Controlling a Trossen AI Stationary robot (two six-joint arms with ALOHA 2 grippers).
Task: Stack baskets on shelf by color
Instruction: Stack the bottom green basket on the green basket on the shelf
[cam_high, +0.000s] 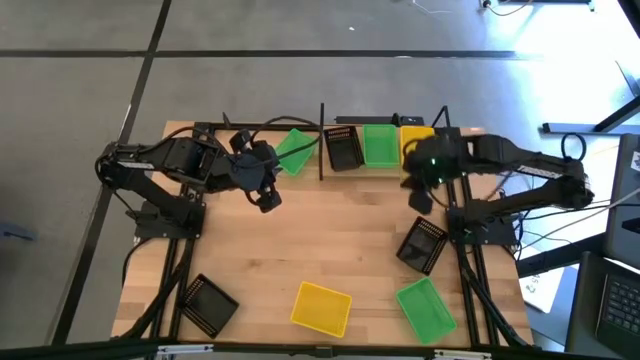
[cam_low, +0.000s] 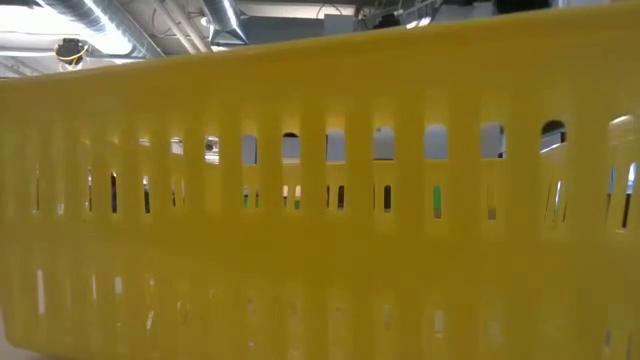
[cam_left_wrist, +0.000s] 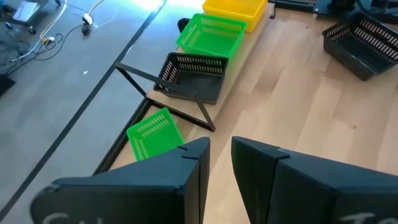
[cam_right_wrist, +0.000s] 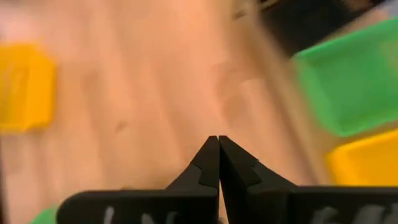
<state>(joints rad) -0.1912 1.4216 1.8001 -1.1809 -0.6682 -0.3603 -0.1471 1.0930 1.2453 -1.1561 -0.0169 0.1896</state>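
Observation:
The shelf (cam_high: 322, 135) runs along the table's far edge. On it stand side by side a black basket (cam_high: 344, 148), a green basket (cam_high: 379, 144) and a yellow basket (cam_high: 416, 138). Another green basket (cam_high: 295, 150) lies askew at the shelf's left part; it also shows in the left wrist view (cam_left_wrist: 152, 132). My left gripper (cam_high: 268, 198) hovers just in front of it, open by a narrow gap and empty (cam_left_wrist: 221, 152). My right gripper (cam_high: 420, 195) is shut and empty (cam_right_wrist: 218, 146) above the table in front of the yellow basket.
Loose on the table lie a black basket (cam_high: 428, 243) at the right, a green basket (cam_high: 426, 308) and a yellow basket (cam_high: 321, 308) near the front edge, and a black basket (cam_high: 208, 303) at the front left. The yellow basket's wall (cam_low: 320, 250) fills the low view.

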